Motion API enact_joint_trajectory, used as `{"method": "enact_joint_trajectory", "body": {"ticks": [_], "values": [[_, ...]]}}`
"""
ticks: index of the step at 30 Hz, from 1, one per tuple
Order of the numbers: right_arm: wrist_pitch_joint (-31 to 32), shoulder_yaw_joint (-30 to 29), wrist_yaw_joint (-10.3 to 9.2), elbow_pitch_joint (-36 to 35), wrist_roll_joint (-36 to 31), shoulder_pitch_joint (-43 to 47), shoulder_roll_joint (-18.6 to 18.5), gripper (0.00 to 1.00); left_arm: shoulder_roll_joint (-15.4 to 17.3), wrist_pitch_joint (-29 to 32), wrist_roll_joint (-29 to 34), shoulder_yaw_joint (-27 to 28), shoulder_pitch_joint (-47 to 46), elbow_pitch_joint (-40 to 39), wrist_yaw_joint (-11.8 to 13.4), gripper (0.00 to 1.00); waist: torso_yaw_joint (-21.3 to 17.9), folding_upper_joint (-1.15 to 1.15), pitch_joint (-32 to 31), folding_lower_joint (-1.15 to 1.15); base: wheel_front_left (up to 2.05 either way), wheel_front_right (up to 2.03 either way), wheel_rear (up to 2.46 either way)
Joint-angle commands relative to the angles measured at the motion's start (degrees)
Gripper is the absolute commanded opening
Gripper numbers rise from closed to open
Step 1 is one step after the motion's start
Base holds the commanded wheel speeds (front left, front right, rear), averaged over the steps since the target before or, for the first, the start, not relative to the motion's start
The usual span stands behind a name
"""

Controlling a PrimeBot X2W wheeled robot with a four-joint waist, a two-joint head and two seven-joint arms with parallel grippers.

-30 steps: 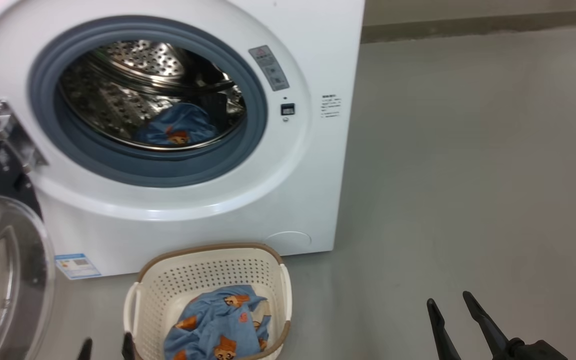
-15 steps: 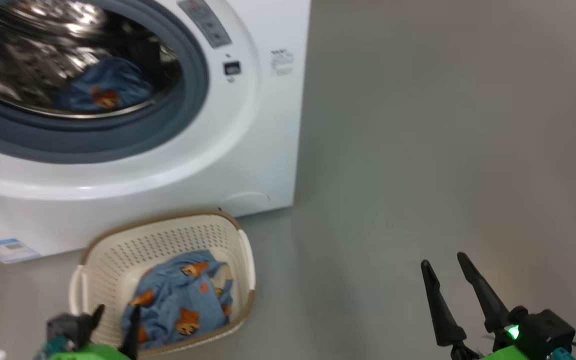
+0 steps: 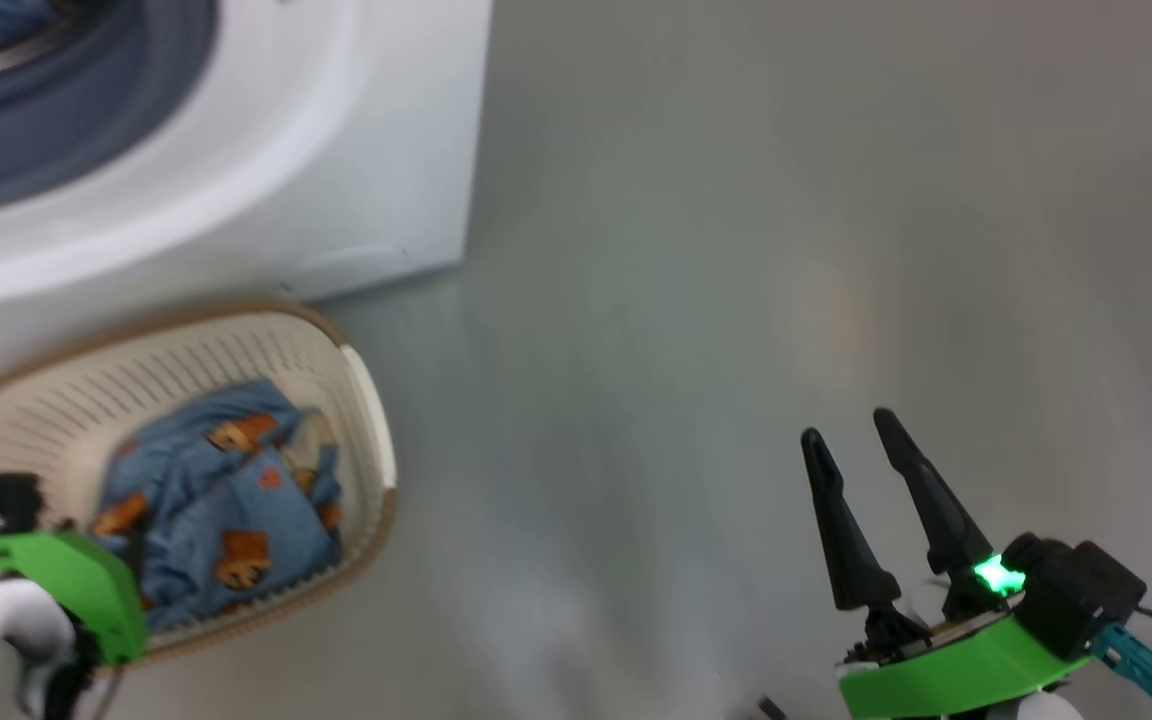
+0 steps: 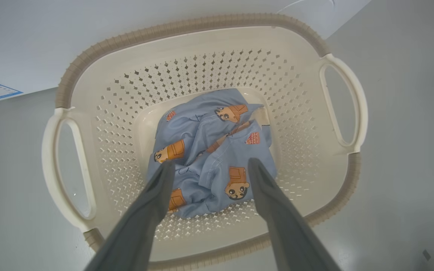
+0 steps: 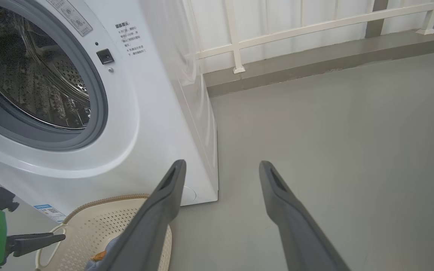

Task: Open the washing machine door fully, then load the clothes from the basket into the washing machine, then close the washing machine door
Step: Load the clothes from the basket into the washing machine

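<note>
Since a second ago the head camera has dipped and turned, so the washing machine is now cut off in the upper left of the head view, and the left arm has come forward over the basket. In the right wrist view the machine's drum mouth stands uncovered inside its grey gasket. The machine stands on a grey floor. The basket sits on that floor just in front of the machine's lower right corner. The clothes lie crumpled in the middle of the basket's bottom, light blue with orange-brown figures. The left gripper hangs above them with its fingers released and spread, one tip over each side of the heap and nothing between them; whether the tips touch the fabric cannot be told. The right gripper is well apart to the right over bare floor, its fingers also released and empty.
</note>
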Motion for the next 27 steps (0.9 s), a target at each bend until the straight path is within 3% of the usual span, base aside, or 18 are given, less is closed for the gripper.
{"method": "enact_joint_trajectory", "body": {"ticks": [1, 9, 15, 21, 27], "values": [[-0.28, 1.76, 0.16, -1.72, 0.91, -1.29, -0.52, 1.00, 3.25, 0.09, -0.16, 1.64, -1.92, 0.58, -0.01, 1.00, -5.79, 0.00, 10.02, 0.00, 0.00, 0.00, 0.00], [-0.28, 3.74, 0.16, -3.26, 1.76, -3.89, -0.52, 1.00, 7.40, -0.71, -1.61, 1.11, -9.62, 8.96, -0.09, 1.00, -8.04, 0.00, 17.45, 0.00, 0.00, 0.00, 0.00], [-0.28, 4.67, 0.16, -4.24, 2.06, -4.77, -0.52, 1.00, 10.13, -2.24, -2.36, -2.26, -14.33, 11.03, -0.11, 1.00, -9.03, 0.00, 21.94, 0.00, 0.00, 0.00, 0.00], [-0.28, 6.08, 0.16, -6.29, 3.00, -5.50, -0.52, 1.00, 14.94, -2.22, 0.12, -5.69, -18.95, 13.56, -0.11, 1.00, -10.41, 0.00, 25.96, 0.00, 0.00, 0.00, 0.00], [-0.28, 4.80, 0.16, -8.55, 3.06, -3.24, -0.52, 1.00, 15.74, -1.82, 1.83, -8.78, -24.75, 15.97, -0.11, 1.00, -9.37, 0.00, 28.70, 0.00, 0.00, 0.00, 0.00]]}}
